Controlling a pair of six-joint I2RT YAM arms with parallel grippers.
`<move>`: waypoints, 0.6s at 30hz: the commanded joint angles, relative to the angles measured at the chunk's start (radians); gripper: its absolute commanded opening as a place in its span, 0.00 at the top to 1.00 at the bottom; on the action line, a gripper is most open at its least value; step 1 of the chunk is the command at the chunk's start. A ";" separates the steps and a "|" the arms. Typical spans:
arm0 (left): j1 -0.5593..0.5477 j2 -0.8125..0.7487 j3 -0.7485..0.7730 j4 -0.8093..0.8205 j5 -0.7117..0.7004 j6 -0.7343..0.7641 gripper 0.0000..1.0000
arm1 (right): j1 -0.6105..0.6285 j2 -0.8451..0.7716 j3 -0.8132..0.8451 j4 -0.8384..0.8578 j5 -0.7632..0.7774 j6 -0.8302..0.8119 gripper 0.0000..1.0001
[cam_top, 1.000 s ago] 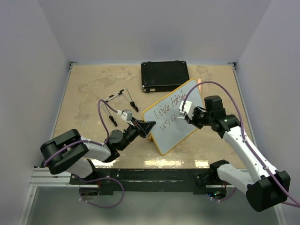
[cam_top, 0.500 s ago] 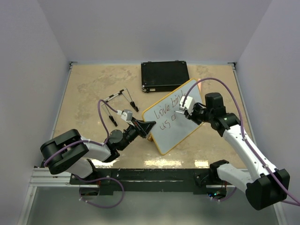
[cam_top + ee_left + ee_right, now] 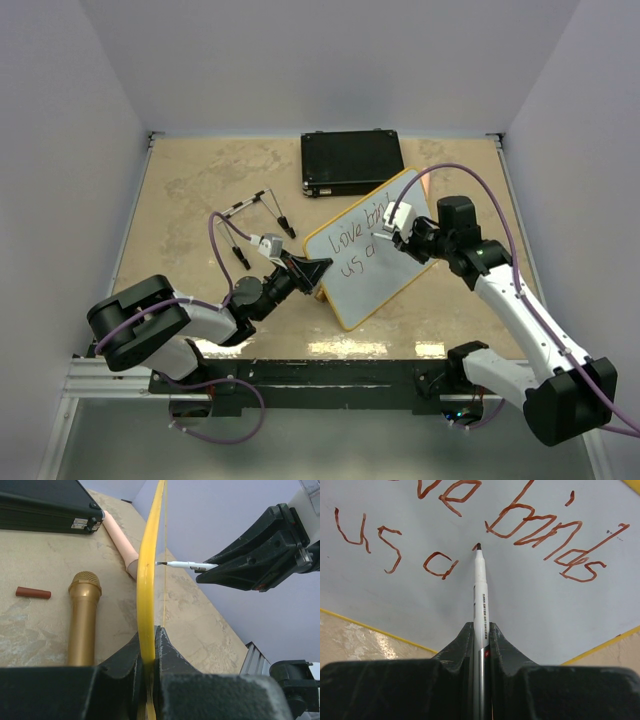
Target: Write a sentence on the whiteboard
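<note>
Clamping the yellow-orange frame at its left edge, the left pincer [image 3: 312,270] holds the whiteboard [image 3: 372,288] propped on edge near the middle of the tabletop [image 3: 200,180], its glossy face turned toward the right arm. The left wrist view shows the frame [image 3: 147,570] edge-on, squeezed between the two black fingers [image 3: 170,655].

The right pincer [image 3: 397,238] is pressed together on a slim white marker [image 3: 480,590], which juts straight out from between its fingers. The dark tip sits at the board's face, just right of the last letter written; whether it actually touches cannot be told for certain.

The sentence [image 3: 358,238] runs in two slanted lines of reddish-brown cursive: "love binds" above, "us a" below.

A black case [image 3: 352,162] lies flat at the far edge of the tabletop, just beyond the board's upper corner. Behind the board, the left wrist view picks out a gold microphone [image 3: 82,615], a small red cap [image 3: 33,593] to its left and a pale pink cylinder [image 3: 120,542] lying near the case.
</note>
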State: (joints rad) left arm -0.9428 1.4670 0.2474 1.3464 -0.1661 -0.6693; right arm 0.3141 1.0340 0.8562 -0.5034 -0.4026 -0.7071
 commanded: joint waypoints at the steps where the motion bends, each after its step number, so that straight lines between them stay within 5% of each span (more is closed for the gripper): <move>1: -0.010 0.021 -0.002 -0.013 0.057 0.106 1.00 | -0.003 0.012 0.029 -0.004 0.015 -0.014 1.00; 18: -0.011 0.016 -0.003 -0.015 0.045 0.105 1.00 | -0.001 -0.025 -0.037 -0.084 0.033 -0.063 1.00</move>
State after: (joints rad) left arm -0.9428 1.4670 0.2470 1.3464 -0.1677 -0.6693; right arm 0.3134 1.0248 0.8394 -0.5579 -0.3996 -0.7433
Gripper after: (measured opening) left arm 0.091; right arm 0.133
